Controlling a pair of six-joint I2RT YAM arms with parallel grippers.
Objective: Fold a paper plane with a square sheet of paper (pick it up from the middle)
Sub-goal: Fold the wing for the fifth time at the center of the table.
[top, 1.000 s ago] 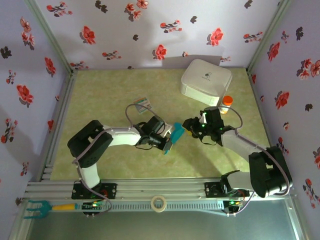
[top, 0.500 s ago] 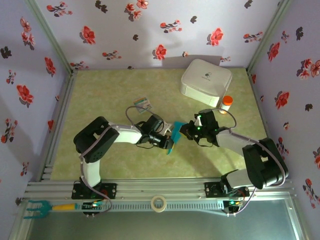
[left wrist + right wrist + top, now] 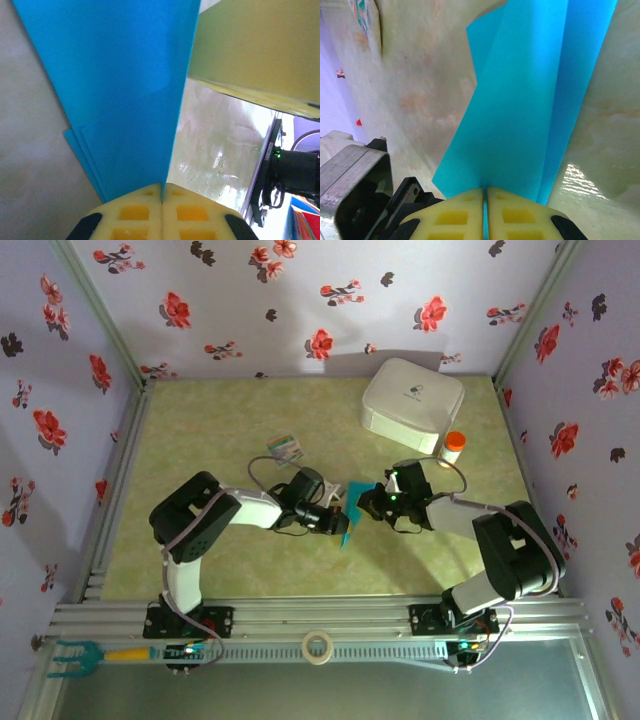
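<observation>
- Left gripper (image 3: 334, 523) is clamped on the sheet of paper (image 3: 349, 515). In its wrist view the two yellow pads (image 3: 135, 212) are pressed together, and the turquoise sheet rises from the seam between them.
- Right gripper (image 3: 364, 504) is also closed on the sheet. Its pads (image 3: 520, 217) meet with the paper's edge pinched in the thin slit between them.
- The two grippers face each other from either side of the sheet, which hangs between them off the table (image 3: 200, 430).
- The sheet is creased lengthwise into a narrow shape. The left wrist view shows layered edges along one side, and the right wrist view shows two long panels meeting at a fold.
- Taking the white rounded box (image 3: 412, 403) as the landmark, the sheet is well apart from it, toward the arm bases and somewhat to the left in the top view.
- A small bottle with an orange cap (image 3: 453, 447) stands just beside the box's near corner, on the side facing the right arm.
- A small printed card (image 3: 285, 447) lies flat on the table to the left of the box, a little nearer the arm bases and clear of the sheet.
- A roll of tape (image 3: 318, 646) sits on the metal rail far below the box in the top view, between the two arm bases.
</observation>
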